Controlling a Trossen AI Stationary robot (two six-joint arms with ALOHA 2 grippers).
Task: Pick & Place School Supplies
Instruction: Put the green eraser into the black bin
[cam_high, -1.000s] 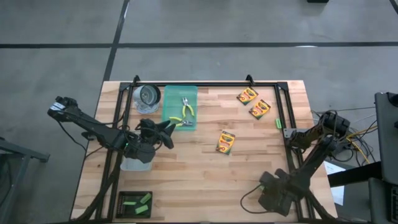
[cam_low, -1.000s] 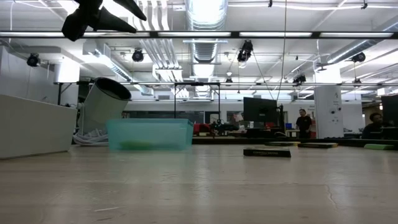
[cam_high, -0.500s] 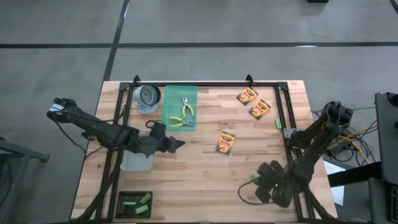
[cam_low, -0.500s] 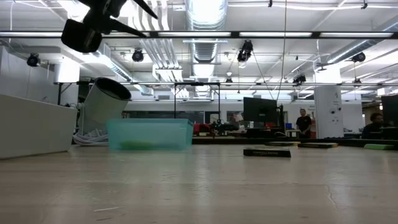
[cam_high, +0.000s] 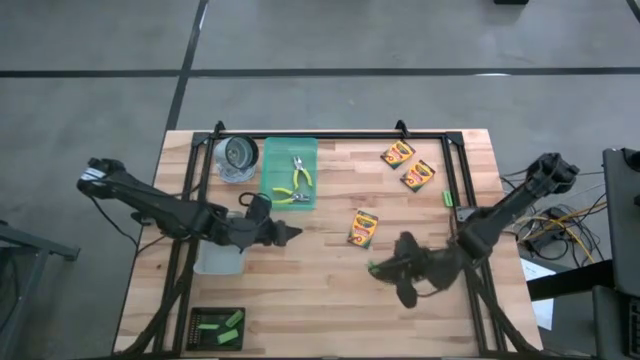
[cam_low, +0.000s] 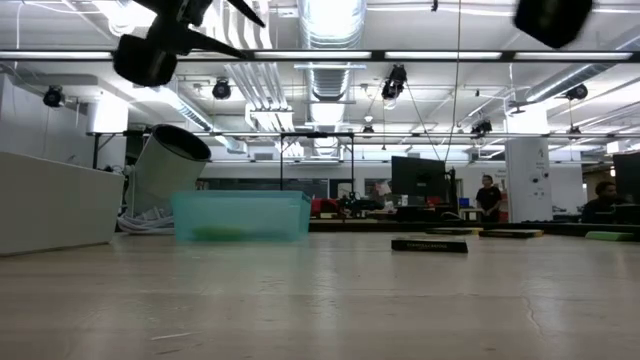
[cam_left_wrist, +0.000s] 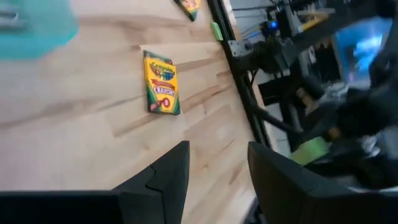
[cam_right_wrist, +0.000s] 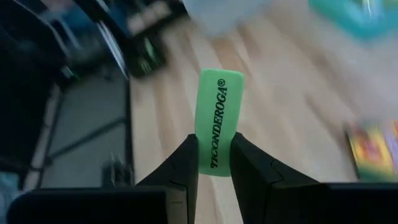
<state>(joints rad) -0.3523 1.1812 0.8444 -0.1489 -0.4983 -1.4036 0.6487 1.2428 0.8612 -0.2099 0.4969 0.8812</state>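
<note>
Right gripper (cam_right_wrist: 214, 163) clamped on a green block (cam_right_wrist: 218, 121).
Your right arm carries it over the front right of the table (cam_high: 300, 290), near one crayon box (cam_high: 363, 228). Left gripper (cam_left_wrist: 217, 174) hangs mid-table with fingers apart; pliers (cam_high: 297, 173), seemingly two, lie in the teal tray (cam_high: 272, 172).

Both arms were matte black, built of slim tubular links with bulkier joint housings. The left arm (cam_high: 150, 205) carried a white patch near its base; the right arm (cam_high: 505, 210) trailed loose cables.
</note>
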